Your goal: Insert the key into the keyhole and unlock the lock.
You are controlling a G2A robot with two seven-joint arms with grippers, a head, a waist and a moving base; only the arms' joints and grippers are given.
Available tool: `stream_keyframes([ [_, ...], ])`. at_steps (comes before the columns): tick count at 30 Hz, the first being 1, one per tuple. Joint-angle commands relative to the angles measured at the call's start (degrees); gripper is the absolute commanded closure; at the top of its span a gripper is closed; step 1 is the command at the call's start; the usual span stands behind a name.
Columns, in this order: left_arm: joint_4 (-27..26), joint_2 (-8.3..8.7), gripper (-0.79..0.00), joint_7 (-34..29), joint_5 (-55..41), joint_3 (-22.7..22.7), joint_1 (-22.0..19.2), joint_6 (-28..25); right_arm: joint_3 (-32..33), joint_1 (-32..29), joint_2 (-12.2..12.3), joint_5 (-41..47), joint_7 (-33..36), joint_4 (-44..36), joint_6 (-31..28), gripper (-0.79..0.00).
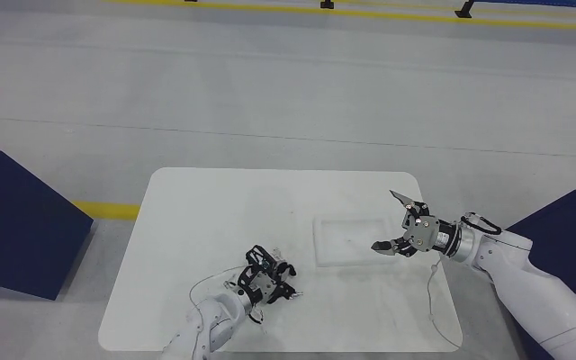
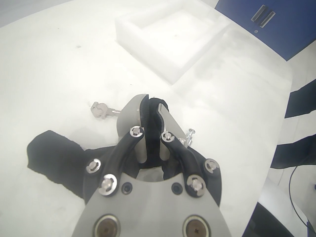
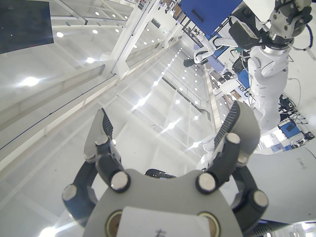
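Observation:
My left gripper (image 2: pixel 148 97) rests low on the white table (image 1: pixel 216 207) near its front edge, also seen in the top view as left gripper (image 1: pixel 284 281). Its fingers are pressed together on a dark body that looks like the lock (image 2: pixel 152 115), mostly hidden by the fingers. A small metal key (image 2: pixel 100 110) sticks out flat on one side, its blade running behind a finger. A short metal pin (image 2: pixel 190 133) pokes out on the other side. My right gripper (image 1: pixel 385 220) hangs open and empty over the table's right part, right gripper (image 3: pixel 170 110) facing up at the ceiling.
A shallow white foam tray (image 1: pixel 346 241) lies mid-table between the two arms, seen as foam tray (image 2: pixel 167 38) beyond the left gripper. Blue cabinets (image 1: pixel 36 234) stand off both sides of the table. A thin cable (image 1: pixel 430 297) trails over the table's right front.

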Motion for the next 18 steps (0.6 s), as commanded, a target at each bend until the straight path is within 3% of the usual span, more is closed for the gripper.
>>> stream_keyframes([
  [1,-0.4,0.11,-0.785,0.5,0.1,-0.1,0.1,0.6,0.0,0.0,0.0,0.0,0.0,0.0,0.0,-0.785],
  [11,-7.2,0.92,-0.785,0.4,-1.4,-1.4,1.7,0.8,0.0,0.0,0.0,0.0,0.0,0.0,0.0,-0.785],
  [18,-11.4,1.13,-0.785,0.7,-4.3,-3.3,1.1,4.5,0.0,0.0,0.0,0.0,0.0,0.0,0.0,-0.785],
])
